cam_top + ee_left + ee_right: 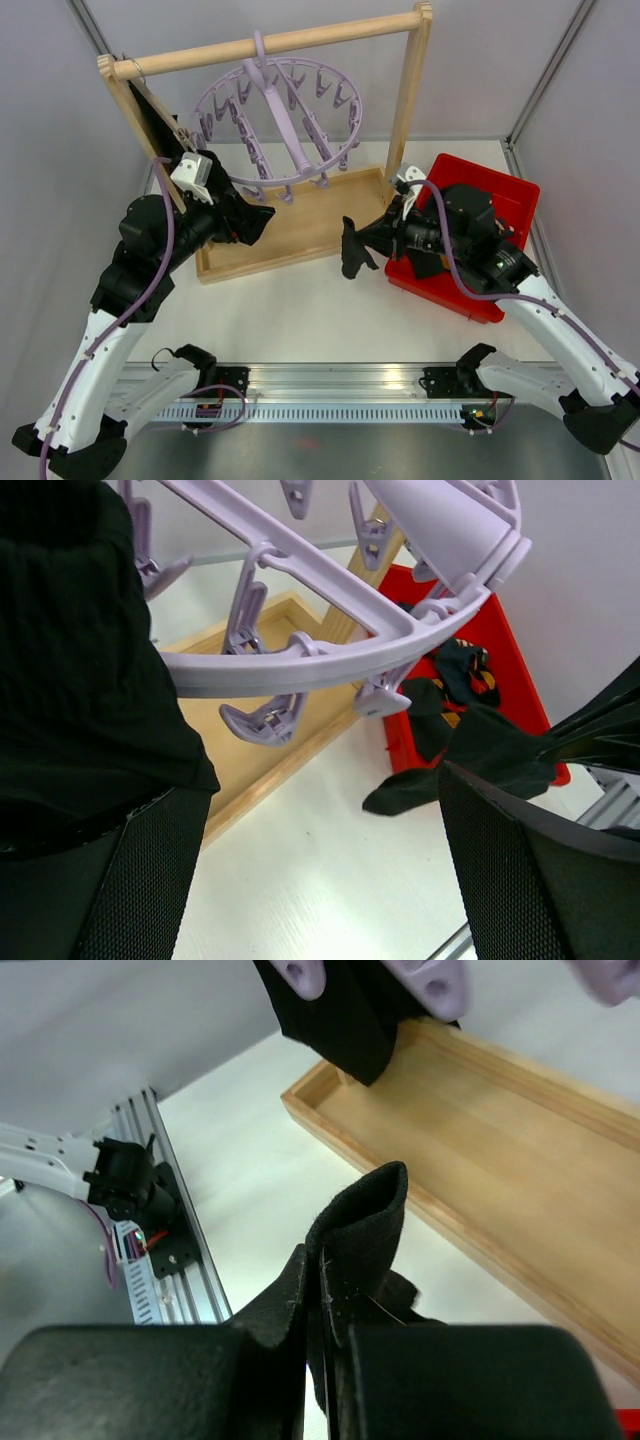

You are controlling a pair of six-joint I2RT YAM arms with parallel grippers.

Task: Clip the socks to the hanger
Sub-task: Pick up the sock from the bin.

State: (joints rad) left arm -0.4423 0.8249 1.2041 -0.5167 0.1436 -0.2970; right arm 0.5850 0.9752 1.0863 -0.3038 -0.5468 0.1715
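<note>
The lilac round hanger (280,110) hangs by its hook from a wooden rail; its rim and clips fill the top of the left wrist view (330,655). My left gripper (264,218) is open and empty (320,785), just below the hanger's near rim. A black cloth (335,1010) hangs from a separate wooden hanger and shows close on the left in the left wrist view (70,650). My right gripper (385,238) is shut on a black sock (355,255), folded and sticking up between the jaws (365,1220), held above the table right of the hanger. It also shows in the left wrist view (480,755).
The wooden frame (410,90) stands on a shallow wooden tray (300,235) under the hanger. A red bin (500,195) at the right holds more socks, some argyle (470,670). A metal rail (330,385) runs along the near edge.
</note>
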